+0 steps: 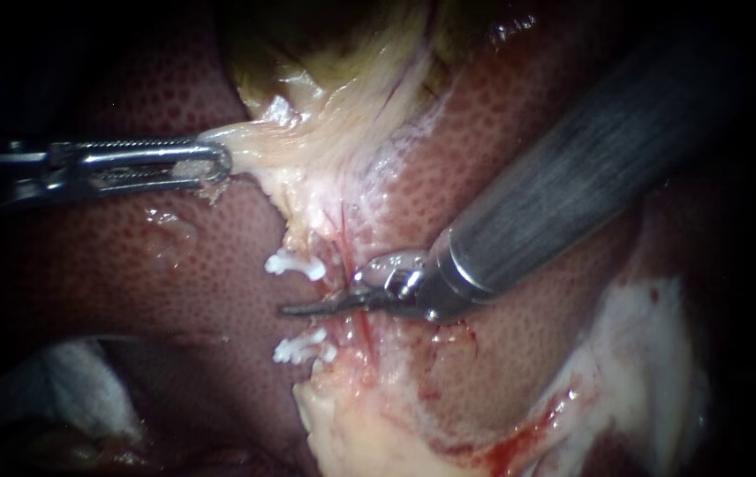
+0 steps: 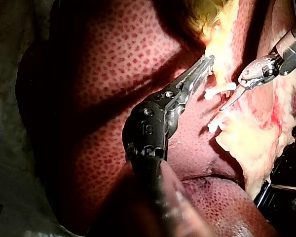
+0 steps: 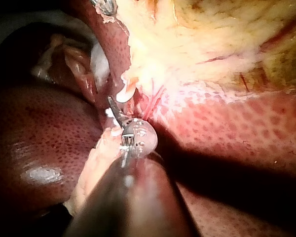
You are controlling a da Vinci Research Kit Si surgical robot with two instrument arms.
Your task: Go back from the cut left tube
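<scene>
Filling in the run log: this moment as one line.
left instrument: shut on pale tissue | right instrument: shut, tip between upper clip and lower clip | phase: not yet withdrawn

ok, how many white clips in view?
2. Upper clip just above the right instrument tip, lower clip just below it, both at the pale tissue edge. Others may be hidden.

Left instrument (image 1: 222, 164) jaws clamped on pale tissue (image 1: 307, 146). Right instrument (image 1: 294, 310) blades closed, tip between upper clip (image 1: 294, 263) and lower clip (image 1: 303, 349), over liver (image 1: 131, 274).
</scene>
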